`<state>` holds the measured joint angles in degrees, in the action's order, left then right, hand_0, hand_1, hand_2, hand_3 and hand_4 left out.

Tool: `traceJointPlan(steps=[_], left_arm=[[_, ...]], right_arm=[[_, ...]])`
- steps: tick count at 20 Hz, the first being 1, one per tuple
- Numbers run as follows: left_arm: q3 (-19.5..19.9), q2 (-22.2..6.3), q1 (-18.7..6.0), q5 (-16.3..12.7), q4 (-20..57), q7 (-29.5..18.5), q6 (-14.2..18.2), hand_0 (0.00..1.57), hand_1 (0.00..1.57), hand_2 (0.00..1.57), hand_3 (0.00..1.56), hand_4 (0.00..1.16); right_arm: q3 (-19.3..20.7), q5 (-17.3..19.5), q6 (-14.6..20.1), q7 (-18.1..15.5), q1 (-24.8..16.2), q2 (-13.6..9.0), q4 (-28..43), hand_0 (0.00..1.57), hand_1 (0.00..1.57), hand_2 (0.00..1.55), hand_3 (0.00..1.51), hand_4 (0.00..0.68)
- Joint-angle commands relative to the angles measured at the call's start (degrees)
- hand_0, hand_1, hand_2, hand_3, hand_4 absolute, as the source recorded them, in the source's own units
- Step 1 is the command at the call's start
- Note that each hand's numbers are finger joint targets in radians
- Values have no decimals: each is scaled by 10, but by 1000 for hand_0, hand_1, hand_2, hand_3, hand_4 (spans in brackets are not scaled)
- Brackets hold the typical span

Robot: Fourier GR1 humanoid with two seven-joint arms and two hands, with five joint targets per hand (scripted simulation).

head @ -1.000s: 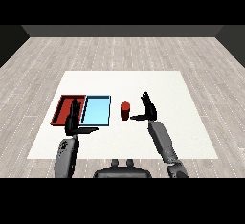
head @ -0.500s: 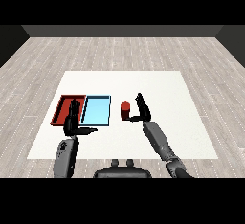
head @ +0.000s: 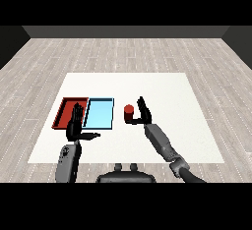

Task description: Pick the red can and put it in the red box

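Your right hand (head: 142, 113) is up against the red can (head: 129, 114) from its right side, fingers straight and pointing up, thumb reaching toward the can's base; nothing curled round it, so call it open, touching or just beside, can't tell which. Can stands upright on the white counter (head: 167, 91), just right of the light blue tray (head: 100, 113), small strip of bare counter between them. Red tray (head: 69, 112) sits left of the blue one, their long edges touching or nearly so. So the can is well apart from the red tray w/ the whole blue tray between.

Your left hand (head: 76, 126) is open too, fingers straight up, thumb out to the right, sitting over the near edge where the two trays meet; it covers part of the red tray's near right corner.

Room: wide bare counter right of your right forearm, out to the counter's right edge, and a broad band behind the trays and can toward the far edge. Near edge is close under both forearms. Left of the red tray only a narrow margin before the counter's left edge
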<state>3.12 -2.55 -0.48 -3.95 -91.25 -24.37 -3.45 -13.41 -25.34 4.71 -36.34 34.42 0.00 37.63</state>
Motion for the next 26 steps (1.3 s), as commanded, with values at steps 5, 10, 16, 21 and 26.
traceJointPlan(steps=[5, 10, 16, 21, 26], left_arm=[[11, 0, -13, 0, 44, -31, -2, 0, 0, 0, 0, 0], [-6, 2, 1, 12, -12, 13, 12, 0, 0, 0, 0, 0], [38, -38, -27, -32, 36, -1, -40, 0, 0, 0, 0, 0], [13, -7, -32, -5, 26, 5, -1, 0, 0, 0, 0, 0], [-13, 5, 14, 10, -35, 27, 7, 0, 0, 0, 0, 0]], right_arm=[[-67, -79, 6, -43, 16, 0, -45, 0, 0, 0, 0, 0], [-101, -114, 19, -49, 42, 0, -77, 0, 0, 0, 0, 0], [-63, -96, 1, -28, 44, 0, -54, 0, 0, 0, 0, 0], [-128, -166, -2, -51, 86, 0, -100, 0, 0, 0, 0, 0], [-157, -208, 21, -38, 92, 0, -82, 0, 0, 0, 0, 0]])
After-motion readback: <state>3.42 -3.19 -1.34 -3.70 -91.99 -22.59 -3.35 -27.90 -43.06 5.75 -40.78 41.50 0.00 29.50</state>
